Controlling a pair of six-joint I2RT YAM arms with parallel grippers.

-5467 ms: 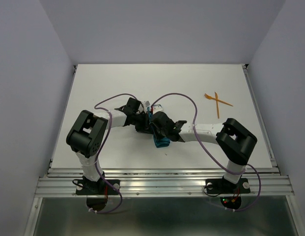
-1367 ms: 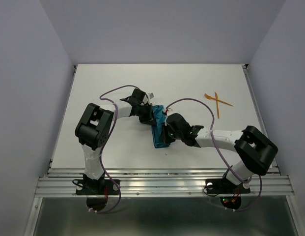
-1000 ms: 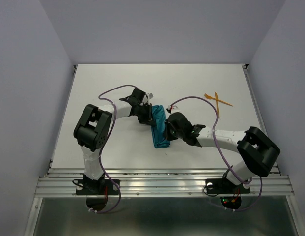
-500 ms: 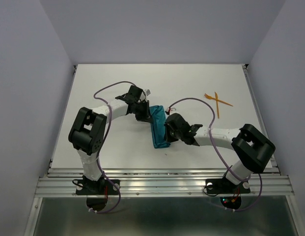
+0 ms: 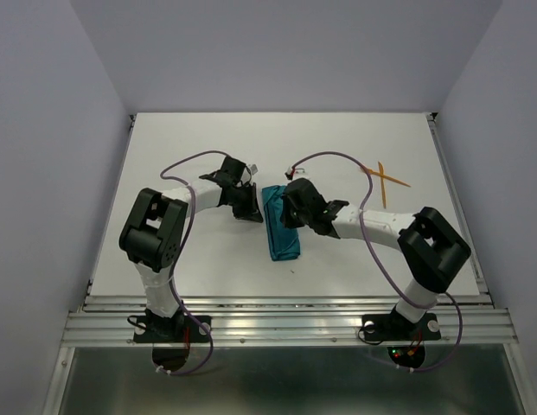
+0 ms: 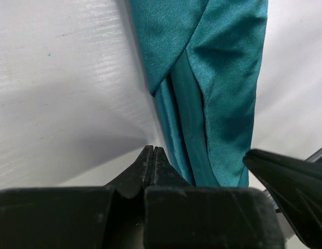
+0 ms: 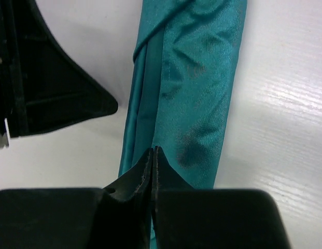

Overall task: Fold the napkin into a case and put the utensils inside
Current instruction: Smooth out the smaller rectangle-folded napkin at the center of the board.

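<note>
A: Location of the case?

B: Flat on the white tabletop, near the middle. Long axis running near to far, slightly slanted. Flanked by both pincers at its far half.

A: Appearance?

B: Teal, thin, faintly glossy cloth, folded into a narrow strip. In the left wrist view, case crossed by a diagonal flap edge, with stacked inner layers exposed along one side beneath it. In the right wrist view, case softly creased, patchy with darker sheen, with one long fold line running lengthwise close to the edge. Near end squared off, as seen from above.

A: Left pincer?

B: Clenched. Fingertips pressed together with nothing between them. Set just beside the left long edge of the case. Contact with the cloth: cannot tell.

A: Right pincer?

B: Also clenched, fingertips meeting in a point, no cloth pinched between them. Tips placed over the far part of the strip, cloth passing beneath. Pressing down or merely above: cannot tell.

A: Utensils?

B: Two slender orange pieces, crossed in an X at the far right of the tabletop. Well apart from the case, not inside it. Too small from above to tell fork from the other.
</note>
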